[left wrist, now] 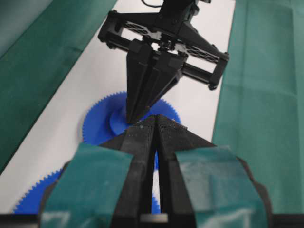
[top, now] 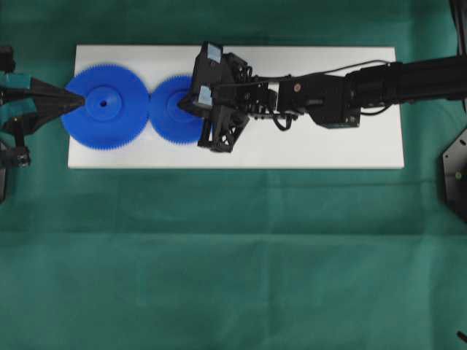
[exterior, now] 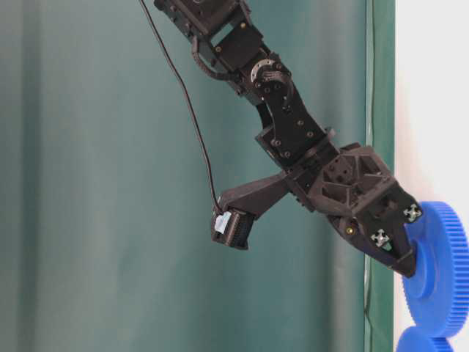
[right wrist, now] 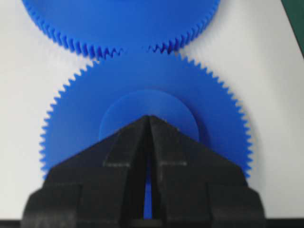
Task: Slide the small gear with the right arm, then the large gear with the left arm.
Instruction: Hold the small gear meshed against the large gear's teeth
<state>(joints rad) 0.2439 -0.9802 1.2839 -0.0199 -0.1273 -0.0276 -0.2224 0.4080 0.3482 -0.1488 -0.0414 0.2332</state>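
Two unlabelled meshed gears, small gear (top: pixel 175 109) under closed right fingers (right wrist: pixel 128 156), left fingers (left wrist: pixel 137 156) likewise closed.

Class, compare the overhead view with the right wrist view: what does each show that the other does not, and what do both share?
Overhead alone: the whole white board on green cloth, the large gear entire, and the left gripper closed with its tip well above that gear. Right wrist alone: individual teeth meshing where the gears meet, and the thin slit between the right gripper's fingers. Both: the small gear with the right gripper tip on its hub.
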